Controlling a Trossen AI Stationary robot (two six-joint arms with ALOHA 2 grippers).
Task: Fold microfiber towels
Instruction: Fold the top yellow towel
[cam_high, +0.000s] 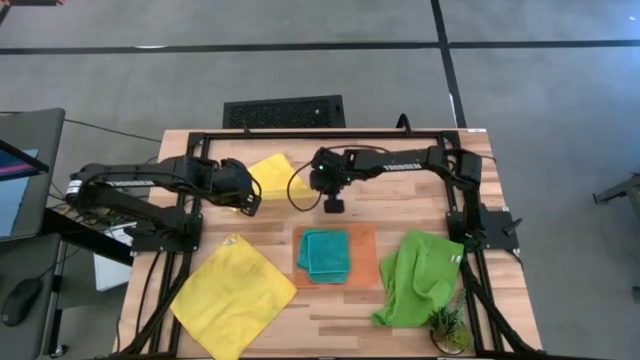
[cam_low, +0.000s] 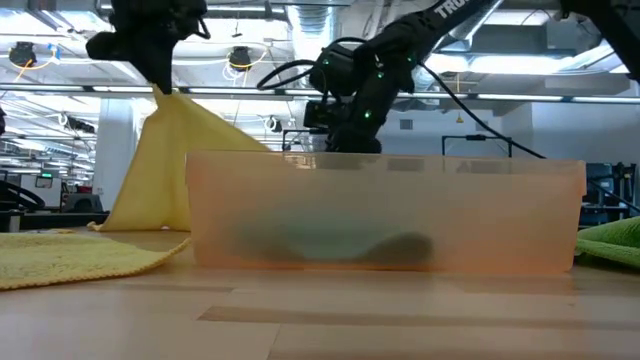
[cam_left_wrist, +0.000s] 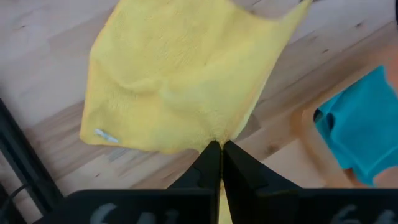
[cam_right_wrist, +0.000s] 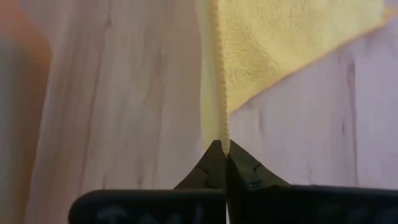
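Observation:
One yellow towel (cam_high: 270, 175) is at the table's far middle, held up between both grippers. My left gripper (cam_high: 247, 198) is shut on it, and my right gripper (cam_high: 333, 205) is shut on it too. In the low view the towel hangs as a drape (cam_low: 165, 160) below my left gripper (cam_low: 160, 85). A second yellow towel (cam_high: 235, 295) lies spread flat at the near left. A folded teal towel (cam_high: 325, 255) lies on the orange tray (cam_high: 365, 240). A lime green towel (cam_high: 420, 275) lies crumpled at the near right. My left gripper pinches a gathered point of the yellow towel (cam_left_wrist: 214, 134) between its two shut fingers. The towel spreads out and hangs below them, with its lower end on the table (cam_low: 125, 220). My right gripper pinches a thin edge of the same towel (cam_right_wrist: 221, 134) between its shut fingertips. The edge runs straight away from the fingers, and the rest of the cloth (cam_right_wrist: 292, 43) spreads beyond it over the table.
A small potted plant (cam_high: 447, 325) stands at the near right corner. The tray's translucent orange wall (cam_low: 385, 215) fills the middle of the low view. A black cable (cam_high: 298, 190) loops beside my right gripper. Black frame rails (cam_high: 190, 200) run along the table's sides.

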